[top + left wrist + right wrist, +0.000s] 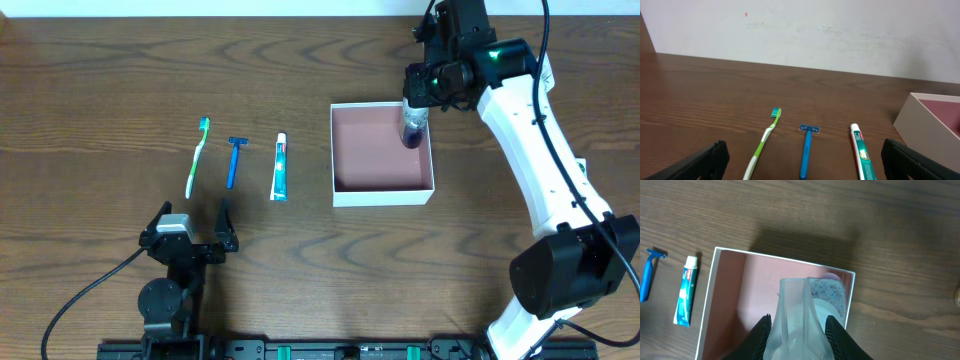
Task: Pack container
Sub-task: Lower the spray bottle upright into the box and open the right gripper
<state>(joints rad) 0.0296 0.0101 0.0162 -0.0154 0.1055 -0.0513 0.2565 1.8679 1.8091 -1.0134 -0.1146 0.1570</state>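
Note:
The container (383, 193) is a shallow white box with a dusty-pink inside, right of the table's middle; it also shows in the right wrist view (730, 310) and at the edge of the left wrist view (932, 117). My right gripper (417, 100) is shut on a clear tube with a purple end (413, 128) and holds it upright over the box's back right corner (799, 322). My left gripper (190, 235) is open and empty near the front edge. A green toothbrush (198, 156), a blue razor (234, 160) and a toothpaste tube (280, 167) lie in a row ahead of it.
The toothbrush (764, 141), the razor (806, 150) and the toothpaste (860, 155) lie between my left fingers' lines in the left wrist view. A white wall stands behind the table's far edge. The right arm reaches across the right side of the table.

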